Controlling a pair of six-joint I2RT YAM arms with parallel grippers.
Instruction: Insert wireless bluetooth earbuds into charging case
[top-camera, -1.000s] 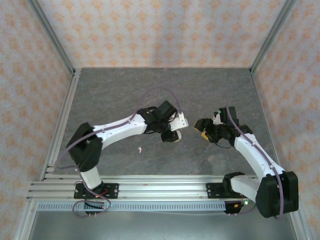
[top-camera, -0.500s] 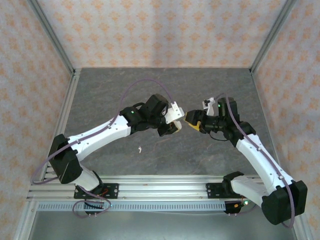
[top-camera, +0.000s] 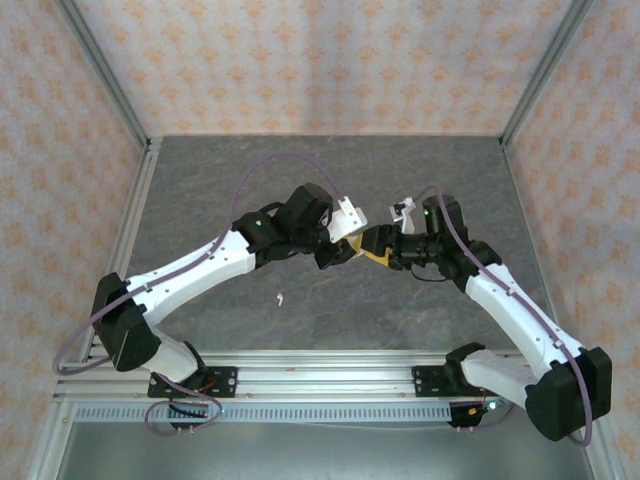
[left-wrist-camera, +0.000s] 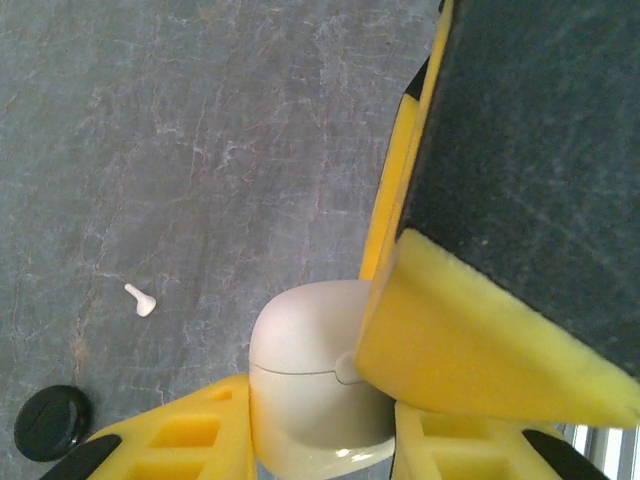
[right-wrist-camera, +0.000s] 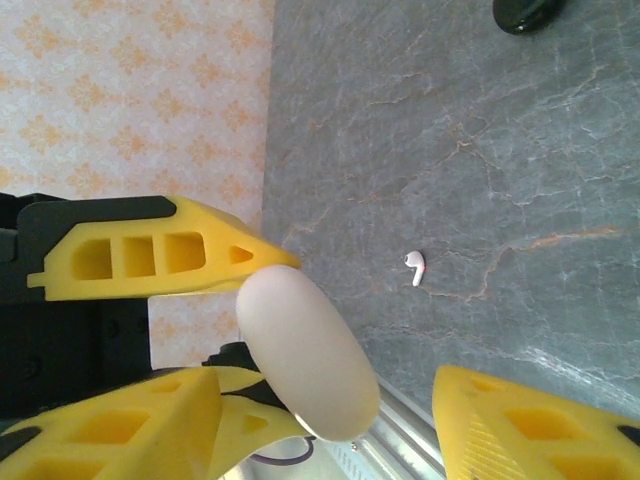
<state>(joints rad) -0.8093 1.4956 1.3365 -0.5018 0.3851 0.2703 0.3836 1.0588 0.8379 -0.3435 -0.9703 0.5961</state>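
Cream-white plastic, the charging case (left-wrist-camera: 315, 380) sits clamped between the two yellow fingers (left-wrist-camera: 190, 440) of the left gripper (left-wrist-camera: 320, 425). Its seam is visible and its lid is down, so the case is closed. The tip of one padded finger (left-wrist-camera: 470, 340) of the right gripper (top-camera: 378, 247) rests against the lid edge, just beside the seam. The opposing right finger stands well apart from the case, so those jaws are released and grasp nothing. The change over the last second is plain: the two arms, then separated by a clear gap above the table (left-wrist-camera: 200, 120), have risen and closed on each other. The grippers now meet, the right finger in contact with the case that the left one holds. Judgement: the step in hand is opening the lid, one gripper steadying and the other prying, and no bud can go in until that is done. One white earbud (left-wrist-camera: 140, 300) lies loose on the grey stone-patterned surface, well apart from both sets of fingers and off to the side of the held case; it has not shifted in that second. A black round object (left-wrist-camera: 50, 422) lies near it, beyond the left finger; whether it is a second case cannot be told. Risk noted: the case is smooth and rounded, and a sideways push on the lid could slip it out of the left fingers.
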